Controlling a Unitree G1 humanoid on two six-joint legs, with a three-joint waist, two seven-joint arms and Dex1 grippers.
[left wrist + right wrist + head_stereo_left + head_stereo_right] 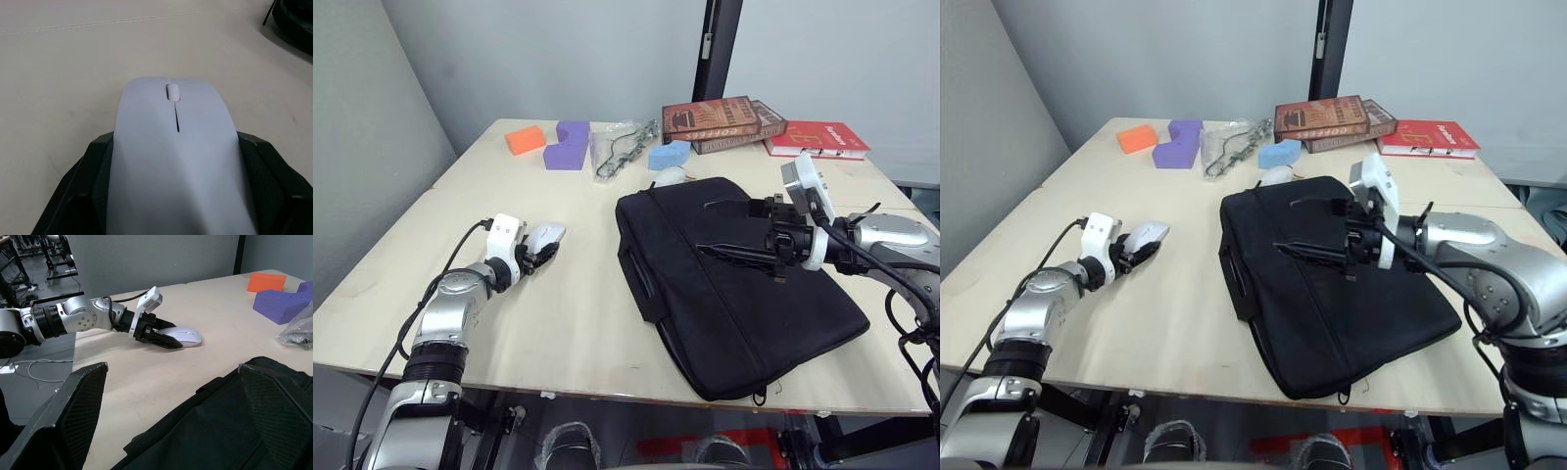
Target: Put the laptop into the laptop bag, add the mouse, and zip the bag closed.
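White mouse (173,147) clamped between left end effector (540,253) fingers, on table, left of laptop bag (734,284).

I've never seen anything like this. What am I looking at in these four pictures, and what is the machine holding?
This is a two-armed humanoid robot at a pale wooden table. Two pictures come from cameras in its head, looking down over its arms; the other two come from a camera on each wrist.

Its left hand has its two black fingers closed around a small smooth white computer mouse, which rests on the table; the left wrist picture shows that mouse up close. Its right hand is open above a large flat black fabric laptop bag, holding nothing.

At the far edge lie an orange foam block, a purple foam block, a blue foam block, a clear plastic bag and some books.
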